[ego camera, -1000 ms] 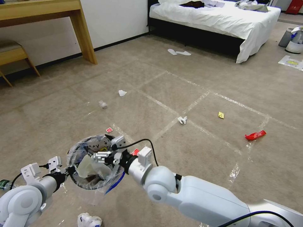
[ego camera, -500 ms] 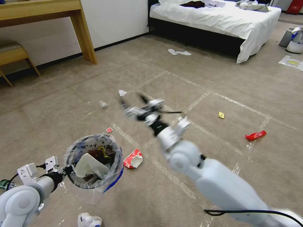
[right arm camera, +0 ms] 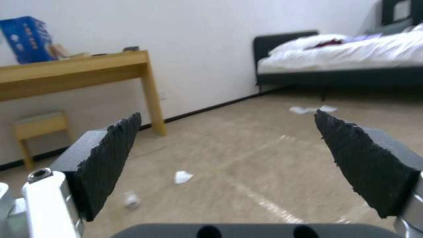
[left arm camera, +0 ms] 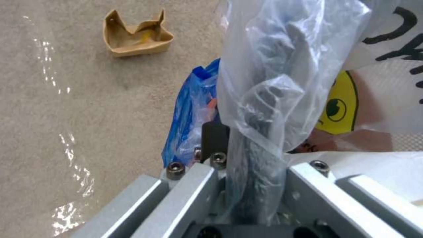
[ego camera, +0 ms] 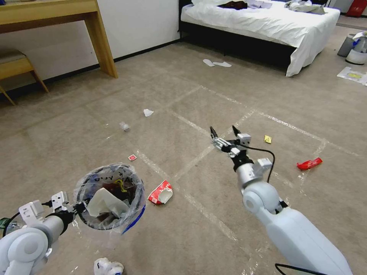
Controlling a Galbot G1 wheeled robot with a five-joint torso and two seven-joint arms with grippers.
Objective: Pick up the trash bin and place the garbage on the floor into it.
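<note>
Floor [ego camera: 183, 95]: beige carpet crossed by shiny tape strips, litter dotted all over it.
Right arm: stretched out forward, up off the carpet, over the tape crossing in the middle of the grid.
Left arm: low at the near left, carrying the load.
Trash bin [ego camera: 109, 198]: held up at the left, mouth open to the head camera, its crinkly clear liner with black letters bunched over the rim; white paper and dark scraps sit inside.
Left gripper [left arm camera: 247, 172]: clamped on the bin's rim, plastic liner pinched between the fingers, as the wrist view shows.
Right gripper [ego camera: 224, 134]: jaws spread wide, nothing between them, pointing toward the far wall.
Torn paper cup [ego camera: 161, 192]: red and white, lying on the carpet just right of the bin.
Red wrapper [ego camera: 309, 164]: off to the right, well apart from both grippers.
White tissue [ego camera: 148, 112]: farther out, with a second crumpled bit [ego camera: 124, 126] near it.
Yellow scrap [ego camera: 267, 139]: just right of the open gripper in the head view.
Small red square [ego camera: 132, 157]: beyond the bin, beside a tape strip.
</note>
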